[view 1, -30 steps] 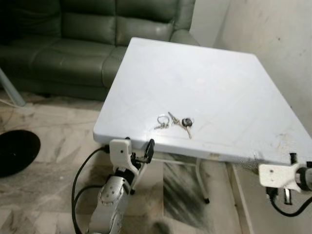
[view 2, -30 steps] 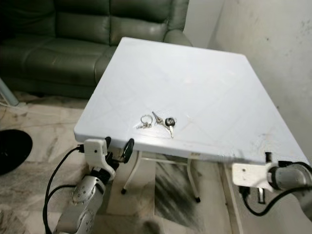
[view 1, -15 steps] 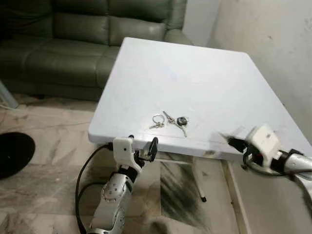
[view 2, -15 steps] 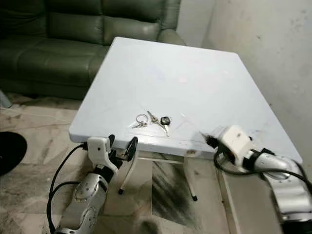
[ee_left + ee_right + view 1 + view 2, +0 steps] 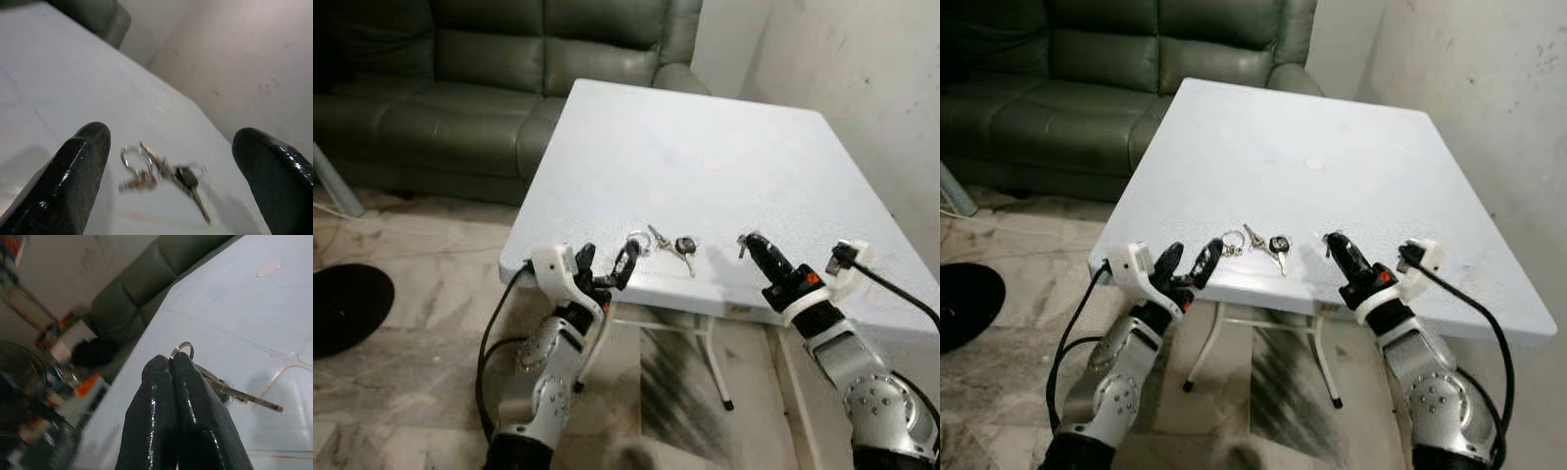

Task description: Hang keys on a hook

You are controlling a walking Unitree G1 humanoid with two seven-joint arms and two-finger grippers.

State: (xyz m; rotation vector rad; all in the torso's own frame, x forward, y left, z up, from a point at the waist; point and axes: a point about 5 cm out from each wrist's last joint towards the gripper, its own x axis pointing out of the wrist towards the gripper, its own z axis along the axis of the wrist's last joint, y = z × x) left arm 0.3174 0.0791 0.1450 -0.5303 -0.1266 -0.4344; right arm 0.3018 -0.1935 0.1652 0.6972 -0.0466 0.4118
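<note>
The left gripper (image 5: 607, 266) sits at the near edge of the white table (image 5: 705, 157), fingers spread apart with nothing between them. Just beyond it the keys (image 5: 664, 244) lie flat on the tabletop. To their right, the right gripper (image 5: 751, 245) hovers over the table, fingers pressed together and holding a key by its ring.

Keys (image 5: 164, 174): blurred in left wrist view, individual blades indistinct. Keys partly hidden behind right gripper (image 5: 171, 363) fingers in right wrist view. Sofa (image 5: 489, 88): cut off by frame edge.
</note>
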